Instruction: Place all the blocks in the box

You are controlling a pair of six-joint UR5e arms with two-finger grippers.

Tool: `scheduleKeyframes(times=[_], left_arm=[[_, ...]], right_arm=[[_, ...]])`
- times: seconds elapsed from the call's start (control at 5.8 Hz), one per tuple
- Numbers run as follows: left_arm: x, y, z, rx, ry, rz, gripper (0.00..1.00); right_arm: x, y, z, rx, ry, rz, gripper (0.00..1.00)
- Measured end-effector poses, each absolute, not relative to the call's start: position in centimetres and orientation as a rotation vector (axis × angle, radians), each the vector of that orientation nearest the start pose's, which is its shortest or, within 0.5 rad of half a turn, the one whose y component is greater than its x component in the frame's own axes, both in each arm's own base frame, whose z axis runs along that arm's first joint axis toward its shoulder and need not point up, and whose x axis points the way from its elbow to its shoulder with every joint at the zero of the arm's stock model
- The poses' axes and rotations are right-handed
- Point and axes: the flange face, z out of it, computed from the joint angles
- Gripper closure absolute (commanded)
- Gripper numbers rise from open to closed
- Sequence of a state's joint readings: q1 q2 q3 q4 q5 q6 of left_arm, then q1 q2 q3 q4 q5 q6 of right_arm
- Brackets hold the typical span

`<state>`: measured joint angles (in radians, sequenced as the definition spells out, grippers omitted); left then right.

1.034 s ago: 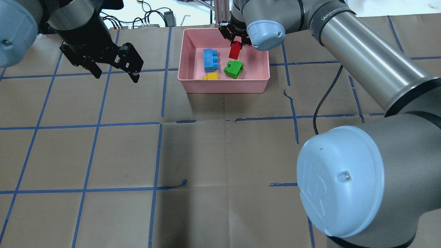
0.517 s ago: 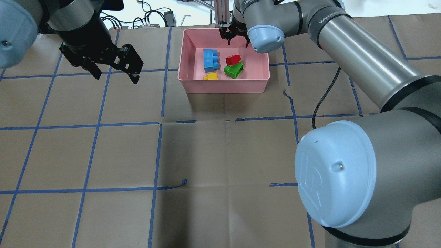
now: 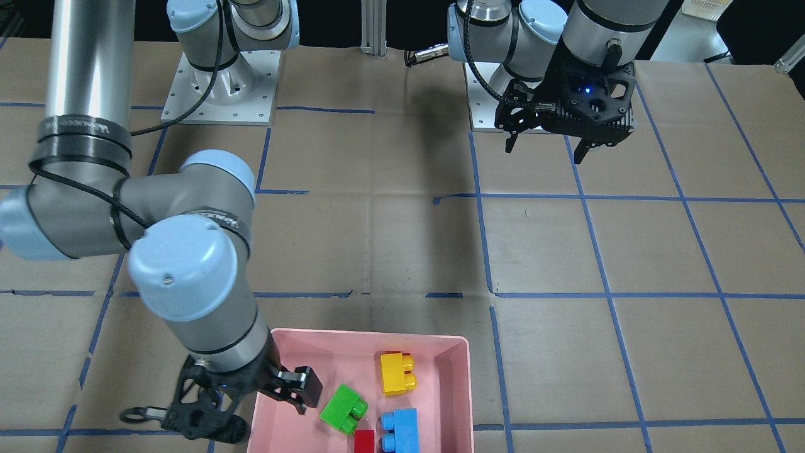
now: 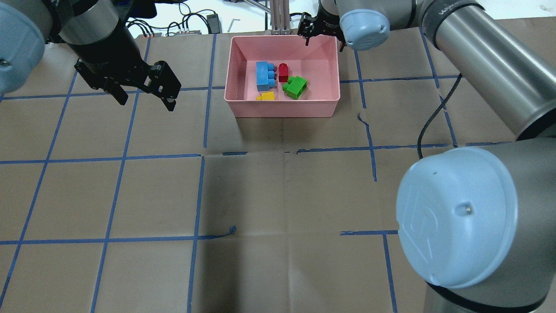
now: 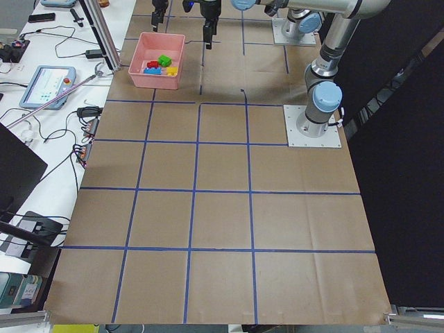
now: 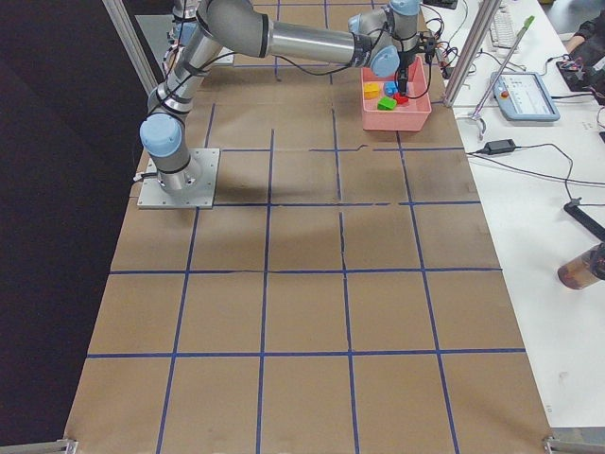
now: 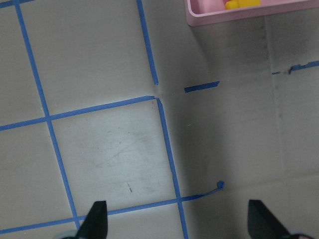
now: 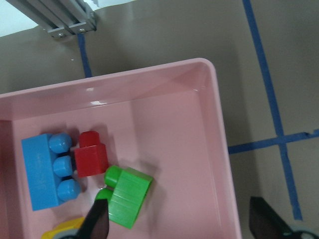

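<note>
The pink box (image 4: 243,108) stands at the far middle of the table. Inside lie the blue block (image 4: 262,76), the red block (image 4: 283,72), the green block (image 4: 295,87) and the yellow block (image 4: 266,96). My right gripper (image 4: 324,43) is open and empty above the box's far right corner. The right wrist view shows the red block (image 8: 91,158) between the blue block (image 8: 42,172) and the green block (image 8: 127,194). My left gripper (image 4: 145,101) is open and empty, above the table left of the box.
An aluminium post (image 4: 280,17) stands just behind the box. Cables and devices (image 4: 191,21) lie beyond the far table edge. Blue tape lines (image 4: 200,195) grid the brown table cover. A black cable (image 4: 428,126) hangs along my right arm.
My right gripper opened and dropped the red block into the box. It landed against the green block and now lies beside the blue one. The right gripper moved to the far right corner.
</note>
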<state>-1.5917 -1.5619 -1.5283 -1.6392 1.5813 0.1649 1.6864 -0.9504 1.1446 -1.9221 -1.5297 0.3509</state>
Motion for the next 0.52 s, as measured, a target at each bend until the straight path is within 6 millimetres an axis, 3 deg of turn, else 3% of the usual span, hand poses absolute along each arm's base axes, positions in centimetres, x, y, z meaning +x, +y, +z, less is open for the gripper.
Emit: scheduleKeyframes(times=[0.17, 0.52], left_arm=[[-14.1, -47.3, 50.2, 0.277, 3.122, 0.035, 0.01], [-13.9, -46.7, 50.5, 0.224, 3.128, 0.026, 0.01]], right_arm=[[19.1, -69.8, 37.9, 0.396, 3.075, 0.001, 0.01], [16.4, -65.9, 43.9, 0.201, 3.112, 0.082, 0.01]])
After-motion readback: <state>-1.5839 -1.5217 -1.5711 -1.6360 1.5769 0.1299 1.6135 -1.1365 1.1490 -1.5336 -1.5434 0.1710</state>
